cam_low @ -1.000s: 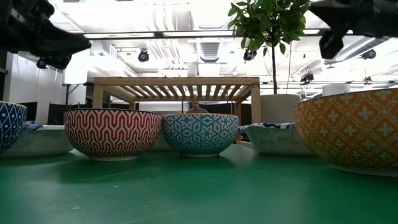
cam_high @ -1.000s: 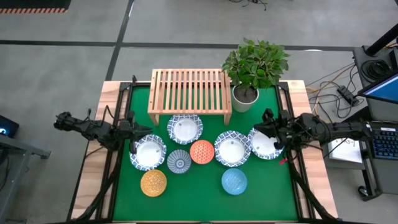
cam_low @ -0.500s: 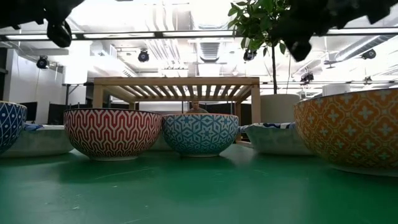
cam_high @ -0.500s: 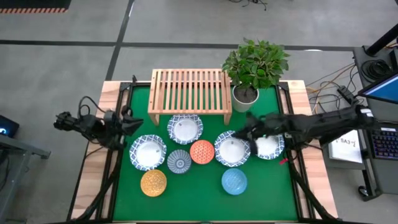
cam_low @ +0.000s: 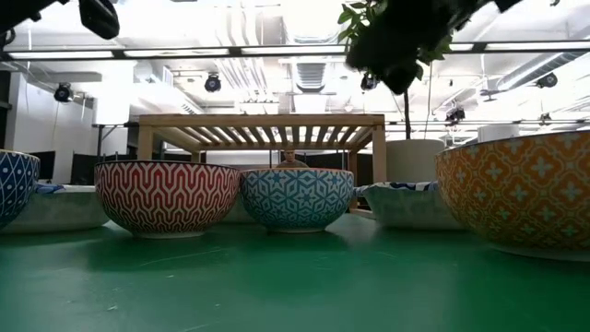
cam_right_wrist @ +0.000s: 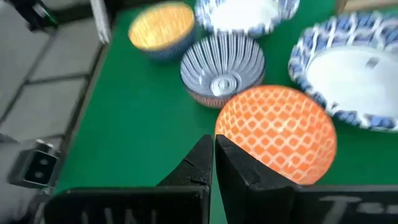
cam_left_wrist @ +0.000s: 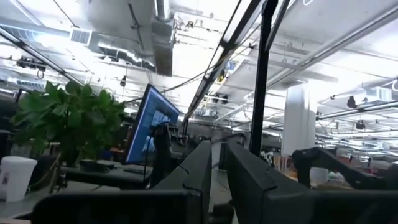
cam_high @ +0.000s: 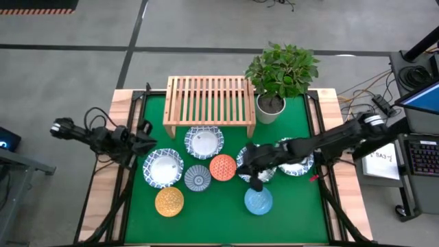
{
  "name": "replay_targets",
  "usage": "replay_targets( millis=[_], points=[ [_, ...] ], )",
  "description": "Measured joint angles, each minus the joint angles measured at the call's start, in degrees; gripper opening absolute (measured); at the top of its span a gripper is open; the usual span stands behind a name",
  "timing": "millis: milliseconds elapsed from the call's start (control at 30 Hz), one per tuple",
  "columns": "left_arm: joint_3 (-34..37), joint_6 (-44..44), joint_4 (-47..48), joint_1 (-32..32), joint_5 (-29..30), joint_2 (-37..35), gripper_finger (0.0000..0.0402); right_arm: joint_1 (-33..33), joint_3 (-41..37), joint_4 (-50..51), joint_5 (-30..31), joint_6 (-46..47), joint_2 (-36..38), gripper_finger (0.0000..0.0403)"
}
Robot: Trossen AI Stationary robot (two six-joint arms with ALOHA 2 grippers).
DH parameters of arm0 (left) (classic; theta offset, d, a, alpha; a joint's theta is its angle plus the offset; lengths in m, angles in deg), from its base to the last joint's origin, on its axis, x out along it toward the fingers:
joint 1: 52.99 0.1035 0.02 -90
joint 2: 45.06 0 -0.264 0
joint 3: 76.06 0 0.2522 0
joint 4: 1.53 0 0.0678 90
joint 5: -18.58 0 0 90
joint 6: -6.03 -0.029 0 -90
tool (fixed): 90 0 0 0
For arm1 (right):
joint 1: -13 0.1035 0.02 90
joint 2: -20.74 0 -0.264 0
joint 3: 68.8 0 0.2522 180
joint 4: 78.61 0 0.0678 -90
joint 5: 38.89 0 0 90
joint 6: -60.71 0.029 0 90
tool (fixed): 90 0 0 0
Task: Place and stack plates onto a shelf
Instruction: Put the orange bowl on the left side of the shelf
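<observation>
- Since the earlier frames my right arm has swept inward from the table's right edge, and the right gripper (cam_high: pixel 255 180) now hangs over the middle of the mat, between the orange bowl (cam_high: pixel 223 167) and the light blue bowl (cam_high: pixel 258 200); the left arm has drawn back toward the left edge.
- No plates or bowls have shifted: all eight sit on the green mat in front of the shelf (cam_high: pixel 209 103), whose slatted top carries nothing.
- In the right wrist view the fingers (cam_right_wrist: pixel 239 167) are pressed together with nothing between them, aimed at the orange bowl's near rim.
- The left gripper (cam_high: pixel 145 139) waits beside the mat's left border, fingers close together and empty, pointing out at the room.
- I judge this the approach for a first pick, likely the orange bowl. Next I would need to part the fingers, drop onto the rim, and lift clear of the striped blue bowl (cam_right_wrist: pixel 222 66) just beside it.
- The right arm covers much of one wide white plate (cam_high: pixel 241 162); the gripper is well above the mat.
</observation>
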Motion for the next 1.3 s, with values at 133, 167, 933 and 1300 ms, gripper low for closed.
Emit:
replay_targets(
  millis=[133,167,933,1300],
  points=[
    [0.0,0.1,-2.2,0.0,0.0,2.9,0.0032,0.0,8.4,9.3,0.1,0.0,-5.2,0.0009],
    [0.0,0.5,-2.6,0.0,0.2,3.3,0.0032,0.0,10.5,12.2,0.1,-0.1,-6.5,0.0009],
    [0.0,2.6,-0.6,0.0,0.4,3.1,0.0032,-6.2,24.0,26.7,1.6,-7.6,-20.5,0.0009],
    [0.0,0.8,-0.6,0.0,0.4,3.2,0.0032,-7.2,24.0,21.0,4.3,-9.1,-20.7,0.0020]
  ],
)
